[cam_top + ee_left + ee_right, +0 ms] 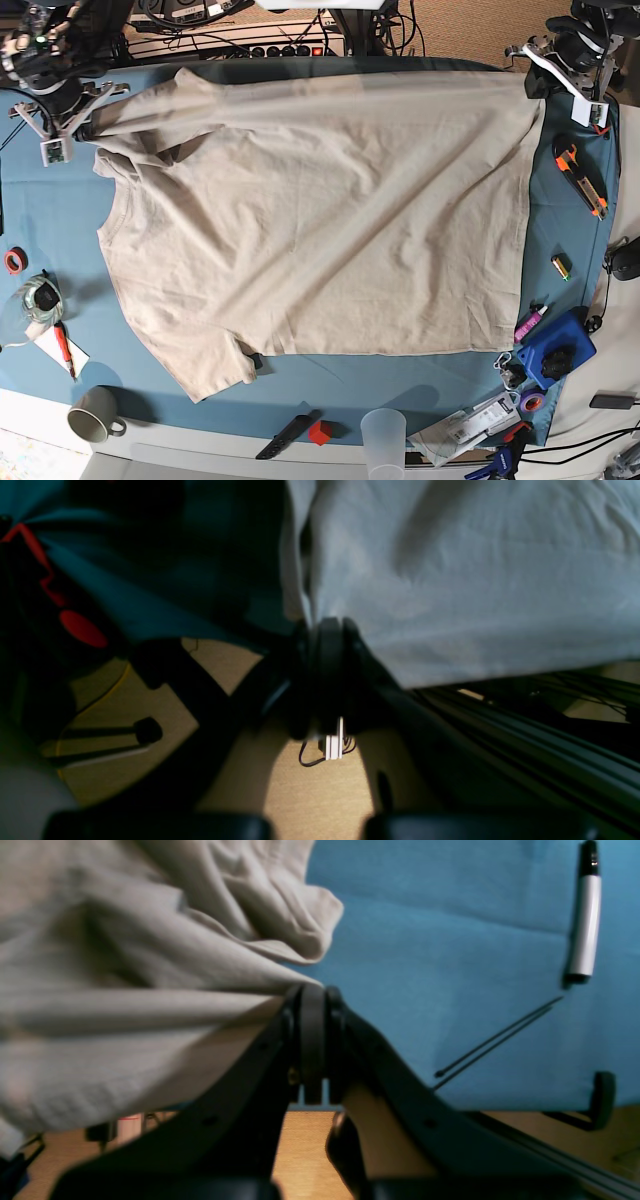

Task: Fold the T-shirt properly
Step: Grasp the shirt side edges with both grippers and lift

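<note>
- We're looking down on the T-shirt (320, 210), spread wide across the blue tablecloth (400, 370) on the worktop, collar end toward the base view's left, hem toward its right.
- The far edge looks pulled fairly straight between the two arms, so we judge the step in hand to be a hold on that far side, ready to carry it over toward the near side.
- To do it well, we'd want both arms rising together and travelling level, so the fabric between them stays taut and the fold line lands straight.
- We'd also want the lifted edge laid square on the near edge, with the wrinkled sleeve by the right arm tucked flat, not bunched.
- Right gripper (312, 990): the jaws are closed tight on a pinch of tan fabric at the shoulder end, cloth fanning away from the tips.
- Left gripper (327, 625): the jaws are closed to a narrow gap on the shirt's hem corner; the cloth runs straight out from between them.
- A marker (582, 920) lies on the tablecloth well apart from the right grip, and a box cutter (582, 180) sits just beside the hem: clutter to keep the cloth clear of.
</note>
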Controlling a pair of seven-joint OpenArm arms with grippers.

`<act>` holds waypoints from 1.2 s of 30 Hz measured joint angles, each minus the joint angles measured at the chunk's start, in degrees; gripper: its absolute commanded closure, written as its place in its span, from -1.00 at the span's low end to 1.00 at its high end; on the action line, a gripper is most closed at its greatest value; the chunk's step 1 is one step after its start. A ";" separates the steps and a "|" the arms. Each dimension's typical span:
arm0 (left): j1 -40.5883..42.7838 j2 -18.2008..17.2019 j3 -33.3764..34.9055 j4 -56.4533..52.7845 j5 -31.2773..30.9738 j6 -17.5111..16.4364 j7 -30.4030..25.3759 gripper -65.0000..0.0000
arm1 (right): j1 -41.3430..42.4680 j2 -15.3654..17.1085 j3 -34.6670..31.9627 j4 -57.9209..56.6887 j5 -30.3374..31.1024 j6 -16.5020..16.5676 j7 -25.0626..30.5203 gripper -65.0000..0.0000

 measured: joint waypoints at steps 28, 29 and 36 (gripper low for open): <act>-8.35 0.15 0.00 -8.76 -2.23 -3.39 -13.53 1.00 | 17.42 1.27 2.86 -16.65 10.62 3.80 -2.93 1.00; -9.31 0.13 0.00 -9.73 -2.38 -3.45 -13.66 1.00 | 18.23 1.46 2.86 -17.81 10.54 3.78 -2.99 1.00; -12.79 0.15 0.04 -12.96 -2.62 -3.48 -13.81 1.00 | 22.34 3.82 2.69 -22.82 10.56 3.82 -3.13 1.00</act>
